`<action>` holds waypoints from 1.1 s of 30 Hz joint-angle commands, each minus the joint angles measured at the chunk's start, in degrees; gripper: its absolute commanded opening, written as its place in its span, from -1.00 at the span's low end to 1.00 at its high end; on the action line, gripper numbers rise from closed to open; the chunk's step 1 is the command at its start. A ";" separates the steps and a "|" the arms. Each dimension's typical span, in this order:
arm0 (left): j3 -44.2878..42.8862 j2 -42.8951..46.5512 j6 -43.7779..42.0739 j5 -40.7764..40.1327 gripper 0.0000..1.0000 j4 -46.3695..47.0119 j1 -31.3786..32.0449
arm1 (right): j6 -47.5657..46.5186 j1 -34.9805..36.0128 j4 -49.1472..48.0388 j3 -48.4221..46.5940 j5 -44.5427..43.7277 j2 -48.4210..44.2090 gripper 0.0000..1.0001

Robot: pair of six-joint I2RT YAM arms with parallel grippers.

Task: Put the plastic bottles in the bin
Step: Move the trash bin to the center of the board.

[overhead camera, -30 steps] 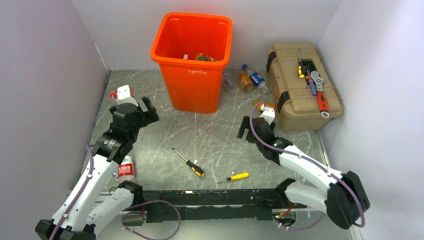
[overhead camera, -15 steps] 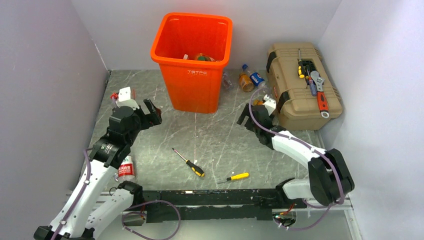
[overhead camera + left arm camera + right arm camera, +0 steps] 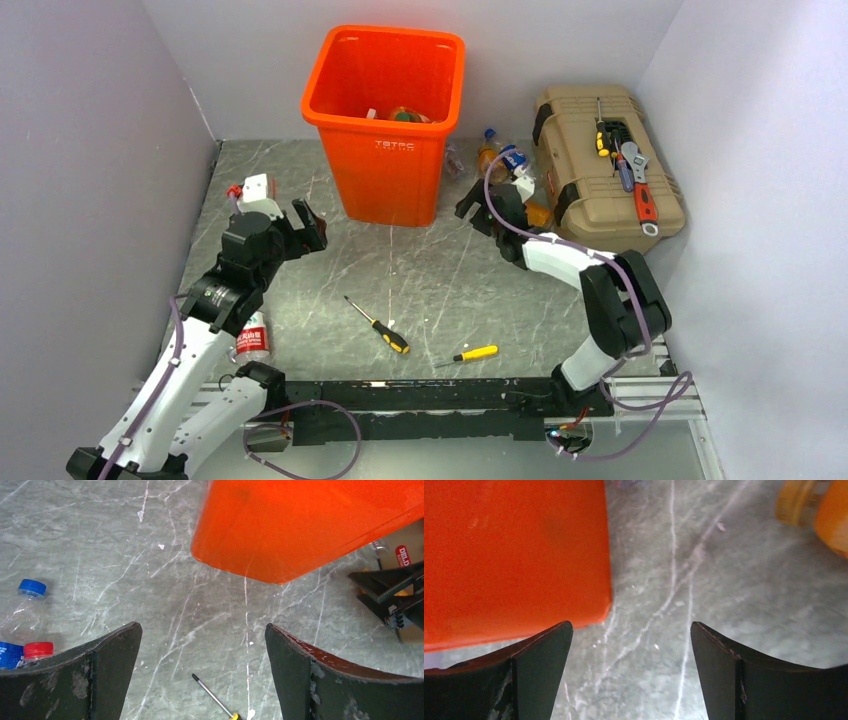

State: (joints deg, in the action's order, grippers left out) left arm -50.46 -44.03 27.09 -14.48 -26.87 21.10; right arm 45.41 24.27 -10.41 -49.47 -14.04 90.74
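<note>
The right gripper [image 3: 478, 210] has swung in toward the bin [image 3: 385, 150], spread wide and empty, right beside the plastic bottles [image 3: 512, 156] by the toolbox [image 3: 600, 170]. The blue-labelled one lies flat, lengthwise near-to-far, cap pointing to the far side. The left gripper [image 3: 306, 224] gapes too.

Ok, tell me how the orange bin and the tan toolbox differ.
The bin is bright orange; the toolbox is tan. The bin stands tall with an open top and bottles showing inside; the toolbox sits low with its lid shut and hand tools lying on top. The bin is at the centre back; the toolbox is at the right back. Both rest on the grey table.
</note>
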 commanded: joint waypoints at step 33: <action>-0.26 -1.29 -2.40 -4.53 0.97 0.86 0.69 | -5.81 -3.00 2.29 -33.46 9.31 25.57 0.79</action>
State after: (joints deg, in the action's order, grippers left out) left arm -50.46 -45.63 25.12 -17.93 -27.29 21.58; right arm 45.25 21.47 -11.60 -79.33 1.28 118.06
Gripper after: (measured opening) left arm 0.985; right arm 0.892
